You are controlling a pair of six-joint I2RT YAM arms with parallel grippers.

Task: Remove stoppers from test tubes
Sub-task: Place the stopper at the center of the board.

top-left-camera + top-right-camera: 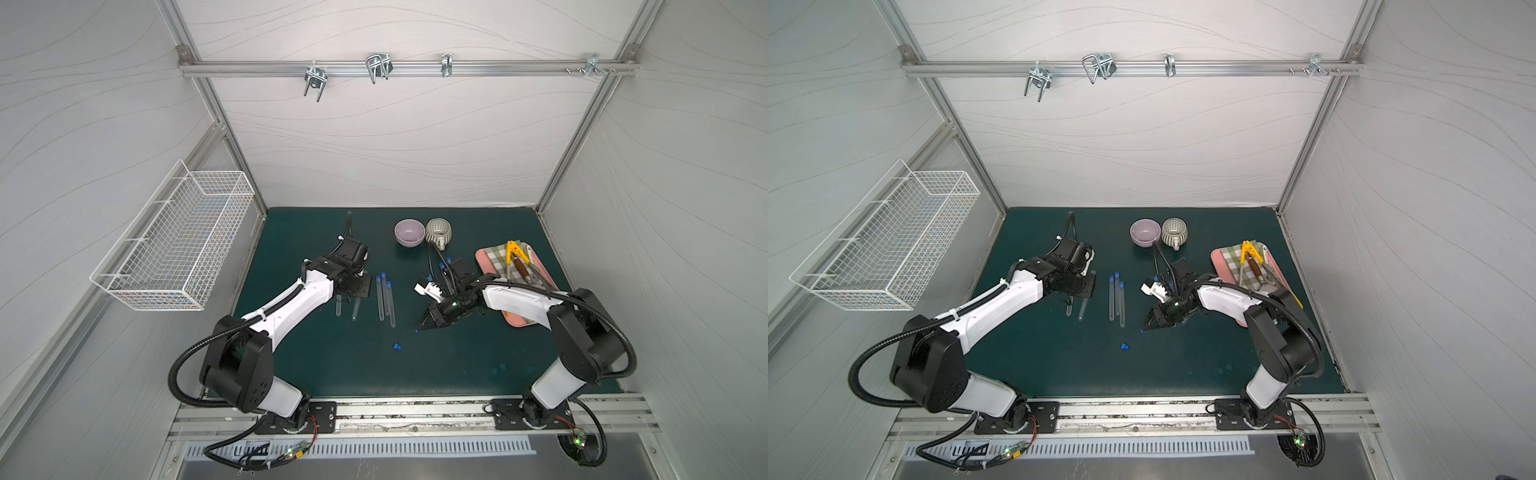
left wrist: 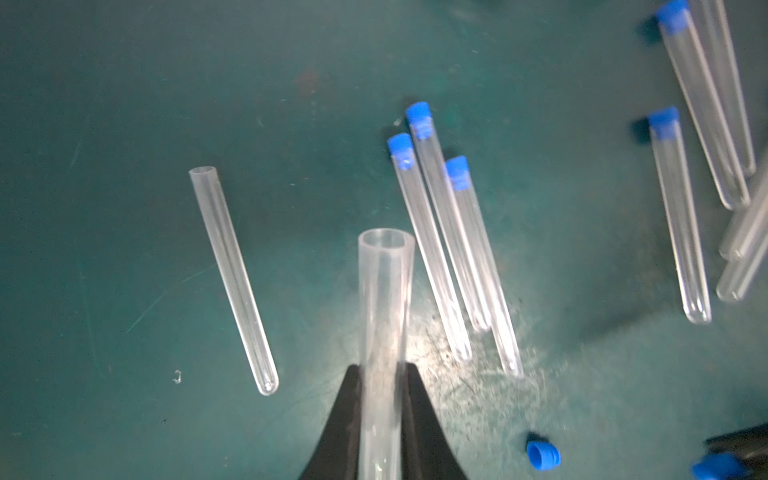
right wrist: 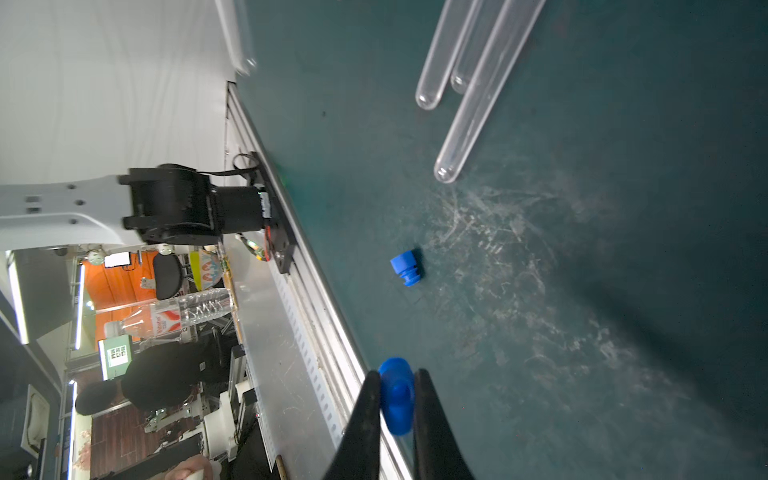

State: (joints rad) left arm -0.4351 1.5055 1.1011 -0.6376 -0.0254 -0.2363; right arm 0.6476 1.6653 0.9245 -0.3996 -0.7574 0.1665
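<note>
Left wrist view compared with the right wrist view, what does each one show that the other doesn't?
Left wrist only: left gripper shut on an open clear plastic test tube, and the blue-stoppered ends of lying tubes. Right wrist only: right gripper pinching a blue plastic stopper close up, plus the aluminium front rail. Both: the dark green mat, a loose blue stopper on it, and three bunched tubes.

The left arm (image 1: 291,307) and right arm (image 1: 513,301) reach forward with bent elbows, the left gripper (image 2: 382,368) clamped on a tube (image 2: 384,291) jutting past its tips, the right gripper (image 3: 397,374) pinching a stopper (image 3: 397,399) between its tips.
</note>
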